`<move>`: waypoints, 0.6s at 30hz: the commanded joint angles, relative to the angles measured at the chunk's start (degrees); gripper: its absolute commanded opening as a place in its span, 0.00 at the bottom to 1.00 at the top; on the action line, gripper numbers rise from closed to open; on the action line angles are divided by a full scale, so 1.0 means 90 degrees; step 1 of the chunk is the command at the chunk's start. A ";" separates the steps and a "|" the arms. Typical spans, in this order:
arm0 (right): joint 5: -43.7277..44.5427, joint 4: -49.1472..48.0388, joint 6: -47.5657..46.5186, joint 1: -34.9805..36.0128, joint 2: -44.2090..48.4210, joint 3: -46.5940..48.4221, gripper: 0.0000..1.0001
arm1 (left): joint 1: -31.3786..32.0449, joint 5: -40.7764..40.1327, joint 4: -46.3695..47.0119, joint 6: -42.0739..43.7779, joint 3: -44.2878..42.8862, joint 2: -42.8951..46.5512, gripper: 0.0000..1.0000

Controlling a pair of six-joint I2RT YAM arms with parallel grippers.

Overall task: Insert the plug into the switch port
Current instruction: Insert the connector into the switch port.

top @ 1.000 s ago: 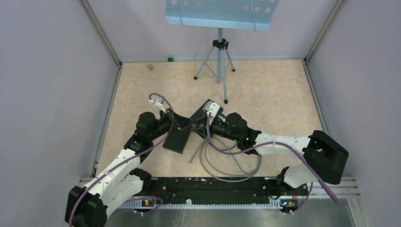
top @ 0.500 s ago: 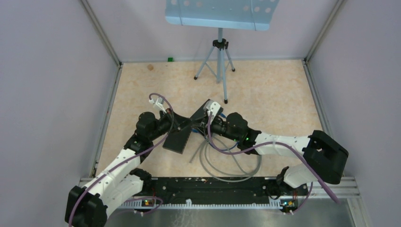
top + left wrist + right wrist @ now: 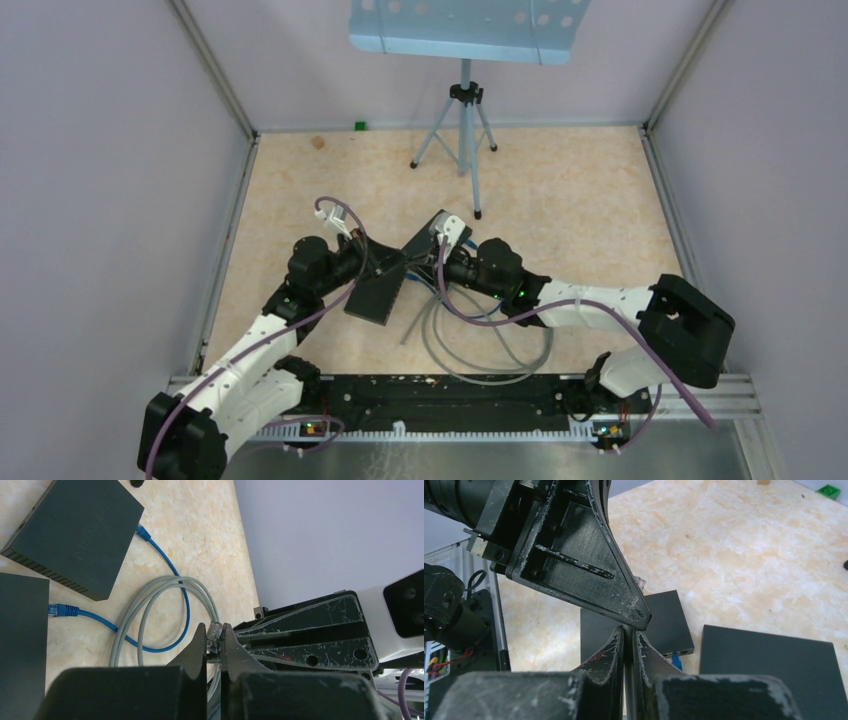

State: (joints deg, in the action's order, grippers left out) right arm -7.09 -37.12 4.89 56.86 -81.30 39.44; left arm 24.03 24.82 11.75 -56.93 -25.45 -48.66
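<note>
**Plug pinched in the left gripper, off the table**

Nearest me, the grey cable (image 3: pixel 487 352) loops on the table (image 3: pixel 570 200). My left gripper (image 3: pixel 214 629) is clamped on the clear plug (image 3: pixel 215 634). My right gripper (image 3: pixel 629 631) sits right against it, jaws narrow; I cannot tell whether they pinch anything. Beyond lies a dark switch (image 3: pixel 75 530), a blue cable (image 3: pixel 165 565) at its edge

White arms (image 3: pixel 590 300) with black joints (image 3: pixel 690 335), trailing purple cables (image 3: pixel 330 305), and scuffed black gripper fingers (image 3: pixel 195 650).
</note>
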 commanded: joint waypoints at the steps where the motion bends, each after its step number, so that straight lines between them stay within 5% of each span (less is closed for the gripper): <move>1: 0.0192 -0.0267 0.0070 -0.0019 -0.0005 0.0271 0.00 | 0.0006 0.0068 0.0156 0.0056 -0.0035 -0.0011 0.01; 3: 0.0231 -0.0323 0.0042 -0.0019 0.0050 0.0227 0.00 | 0.0006 0.0064 0.0147 0.0046 -0.0029 0.0005 0.17; 7: 0.0144 -0.0416 -0.0094 -0.0019 0.0187 0.0071 0.00 | 0.0004 -0.0187 0.0040 0.0234 -0.0133 0.0071 0.67; 10: 0.0053 -0.0394 -0.0182 -0.0019 0.0317 -0.0079 0.00 | -0.0205 -0.0494 -0.0413 0.0779 -0.0489 0.0239 0.89; 13: -0.0084 -0.0355 -0.0259 -0.0019 0.0402 -0.0224 0.00 | -0.0702 -0.0467 -0.0862 0.1300 -0.0961 0.0356 0.96; 18: -0.0309 -0.0260 -0.0414 -0.0019 0.0530 -0.0434 0.00 | -0.1068 -0.0760 -0.1468 0.1759 -0.1379 0.0309 0.94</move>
State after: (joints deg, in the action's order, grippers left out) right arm -7.40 -37.30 2.74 56.86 -79.07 36.71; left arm 16.16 20.45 2.24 -46.72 -34.61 -46.85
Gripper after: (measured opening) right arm 0.020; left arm 0.951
